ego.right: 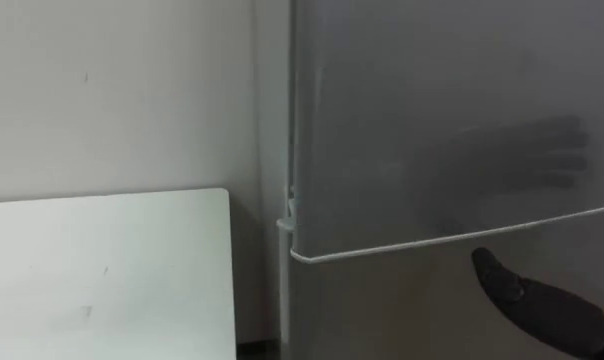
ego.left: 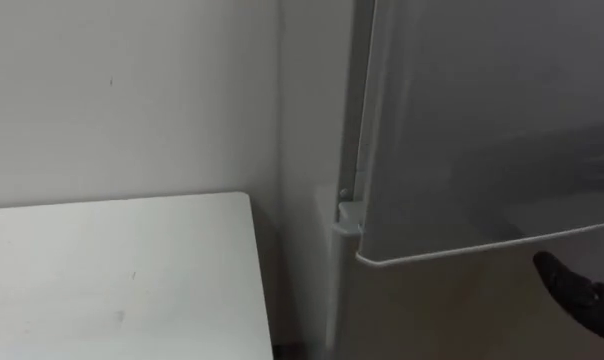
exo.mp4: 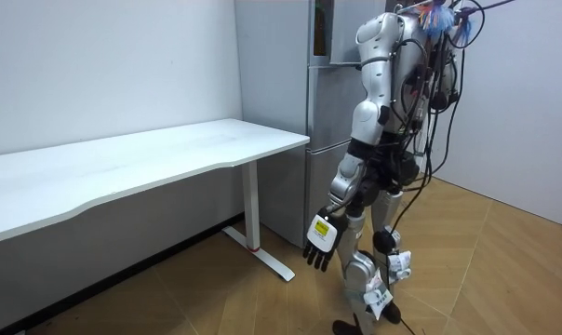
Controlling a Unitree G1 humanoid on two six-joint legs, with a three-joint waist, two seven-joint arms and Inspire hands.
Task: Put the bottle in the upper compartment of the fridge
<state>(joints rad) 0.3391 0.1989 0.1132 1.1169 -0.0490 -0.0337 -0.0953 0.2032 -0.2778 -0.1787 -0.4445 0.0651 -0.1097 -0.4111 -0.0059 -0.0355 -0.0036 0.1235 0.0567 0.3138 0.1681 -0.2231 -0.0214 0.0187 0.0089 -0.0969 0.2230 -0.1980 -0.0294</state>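
Fridge door point(ego.right: 432, 120) upright, right hand point(ego.right: 552, 305) beneath

The fridge door point(ego.left: 482, 120), in the right half of the eye views, looks like smooth grey brushed metal, with a dull sheen that carries a blurred dark reflection. A pale, glossier strip point(ego.left: 462, 250) edges its lower rim. The tabletop point(ego.left: 112, 280) at lower left is white, smooth and matt, with a few faint specks. The wall point(ego.left: 122, 90) at upper left is flat matt white. At lower right the right hand point(ego.left: 582, 295) looks black and matt, like plastic. In the room view the floor point(exo.mp4: 504, 270) is wood-patterned with a low shine.
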